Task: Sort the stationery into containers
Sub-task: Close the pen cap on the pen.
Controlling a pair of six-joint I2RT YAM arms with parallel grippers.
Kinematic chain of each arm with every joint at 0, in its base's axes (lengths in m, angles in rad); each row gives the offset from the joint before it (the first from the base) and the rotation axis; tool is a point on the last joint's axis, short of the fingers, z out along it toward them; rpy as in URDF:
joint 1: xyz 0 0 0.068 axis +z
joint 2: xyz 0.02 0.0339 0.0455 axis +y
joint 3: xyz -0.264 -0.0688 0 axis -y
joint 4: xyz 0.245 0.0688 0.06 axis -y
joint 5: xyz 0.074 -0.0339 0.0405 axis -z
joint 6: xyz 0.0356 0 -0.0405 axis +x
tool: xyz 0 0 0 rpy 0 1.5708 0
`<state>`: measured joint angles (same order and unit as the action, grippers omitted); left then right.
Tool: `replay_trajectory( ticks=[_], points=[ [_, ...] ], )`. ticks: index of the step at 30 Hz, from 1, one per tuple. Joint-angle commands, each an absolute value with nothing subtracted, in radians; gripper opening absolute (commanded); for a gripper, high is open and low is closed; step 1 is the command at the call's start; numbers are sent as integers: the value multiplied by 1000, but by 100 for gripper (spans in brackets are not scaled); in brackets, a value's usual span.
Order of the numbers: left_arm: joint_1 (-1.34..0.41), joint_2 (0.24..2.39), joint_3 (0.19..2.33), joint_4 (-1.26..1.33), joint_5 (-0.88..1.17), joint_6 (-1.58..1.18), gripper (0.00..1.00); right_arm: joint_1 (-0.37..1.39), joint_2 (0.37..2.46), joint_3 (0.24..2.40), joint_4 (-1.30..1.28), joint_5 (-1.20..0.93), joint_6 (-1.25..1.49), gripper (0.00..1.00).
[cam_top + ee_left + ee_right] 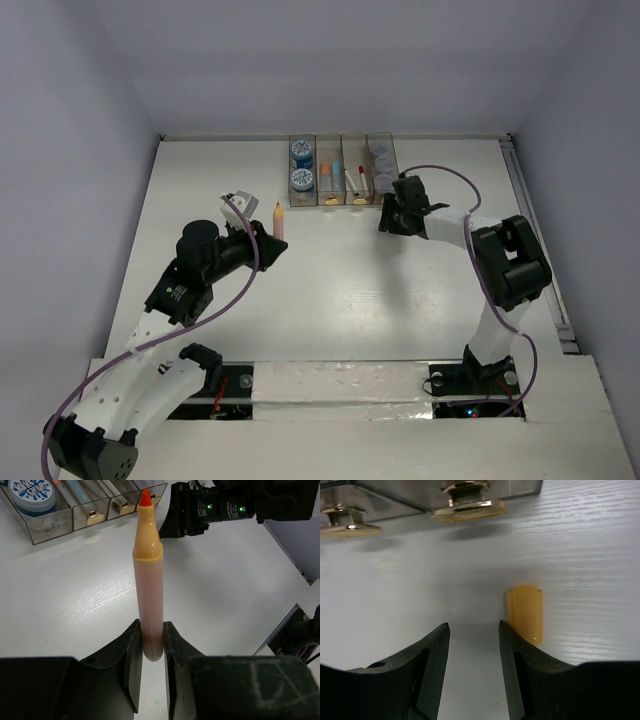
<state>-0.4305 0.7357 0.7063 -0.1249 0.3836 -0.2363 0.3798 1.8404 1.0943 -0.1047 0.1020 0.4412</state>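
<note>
My left pincer (152,647) pinches an uncapped orange marker (148,585) at frame centre. My right pincer (474,635) is spread and empty. Orange cap (525,612) lies just right of it, 2 bin knobs (467,507) upper left.

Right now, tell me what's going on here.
The left gripper is shut on an uncapped orange marker, holding it by its tail end short of the bins. The right gripper is low over the table by the bins' knobs, jaws apart and empty. A small orange cap lies just outside one finger. Blue tubs sit in the leftmost bin.
</note>
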Motion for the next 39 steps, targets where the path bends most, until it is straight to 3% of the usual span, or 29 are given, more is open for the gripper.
replay_trajectory(
  ticks=[1,11,17,35,39],
  points=[
    [-434,729,729,-100,379,-224,0,345,1789,1068,-84,135,443,51],
    [-434,739,730,-98,376,-225,0,293,1778,1049,-87,143,425,68],
    [-434,741,730,-98,376,-225,0,284,1815,1063,-58,115,419,70],
    [-425,739,732,-100,370,-224,0,284,1939,1238,-218,189,367,62],
    [-425,736,732,-100,371,-222,0,284,1965,1269,-245,199,362,54]
  ],
)
